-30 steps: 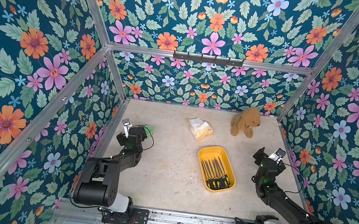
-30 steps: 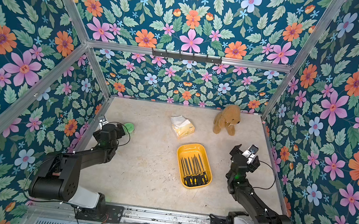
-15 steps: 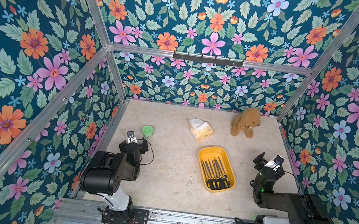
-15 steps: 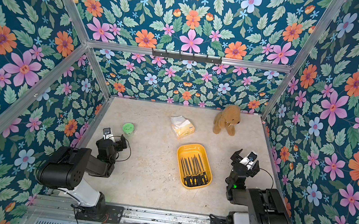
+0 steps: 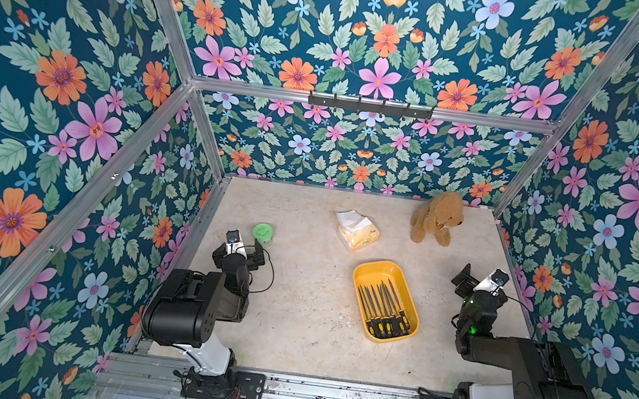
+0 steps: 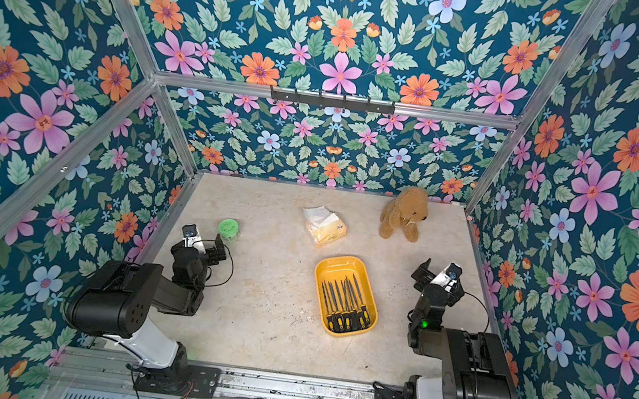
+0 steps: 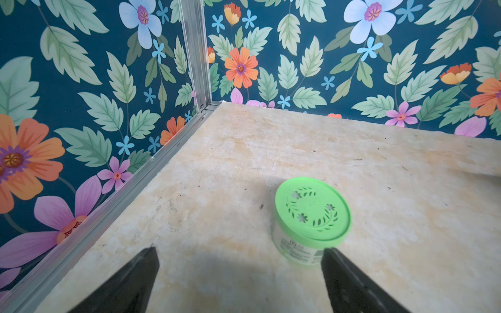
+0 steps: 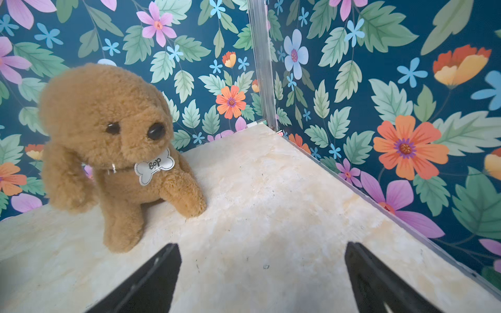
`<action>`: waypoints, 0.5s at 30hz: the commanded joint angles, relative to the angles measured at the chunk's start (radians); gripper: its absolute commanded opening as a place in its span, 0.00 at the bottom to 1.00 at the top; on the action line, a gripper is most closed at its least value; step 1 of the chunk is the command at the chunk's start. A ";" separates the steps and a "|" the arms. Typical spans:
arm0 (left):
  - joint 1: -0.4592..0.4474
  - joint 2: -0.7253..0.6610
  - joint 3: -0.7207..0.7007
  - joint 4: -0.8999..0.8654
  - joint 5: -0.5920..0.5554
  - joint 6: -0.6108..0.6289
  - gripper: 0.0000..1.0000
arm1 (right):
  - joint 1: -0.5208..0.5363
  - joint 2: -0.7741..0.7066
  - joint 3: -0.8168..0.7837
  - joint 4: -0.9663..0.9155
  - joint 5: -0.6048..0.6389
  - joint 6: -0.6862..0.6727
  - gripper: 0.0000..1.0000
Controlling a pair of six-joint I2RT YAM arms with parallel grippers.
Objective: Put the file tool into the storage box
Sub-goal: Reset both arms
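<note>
The left gripper (image 7: 238, 250) had its fingers (image 7: 135, 276) spread wide with nothing between them, and the right gripper (image 8: 261, 245) was spread as wide and just as empty. Both hung low over the table (image 5: 291, 339), well apart from the box (image 5: 377, 273), one on either side of it. A green-lidded jar (image 7: 311, 214) stood close by a left fingertip, out to the left of the box. A plush dog (image 8: 113, 141) sat beyond the box's far right corner, and a tissue pack (image 5: 357, 230) lay just past its far end. The box was a shallow yellow tray with rounded corners, lidless, lying slightly askew. The files (image 5: 383, 305) lay in it side by side, slim dark blades pointing to its far end and black-and-yellow handles bunched at its near end.
</note>
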 commanded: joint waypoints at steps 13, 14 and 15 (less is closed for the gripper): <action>0.000 -0.002 0.003 0.025 0.001 0.013 1.00 | 0.000 0.007 0.014 -0.002 -0.036 -0.003 1.00; 0.000 -0.002 0.003 0.026 0.002 0.013 1.00 | 0.000 0.007 0.012 0.001 -0.035 -0.005 1.00; 0.000 -0.001 0.003 0.025 0.001 0.013 1.00 | 0.000 0.005 0.007 0.010 -0.036 -0.008 1.00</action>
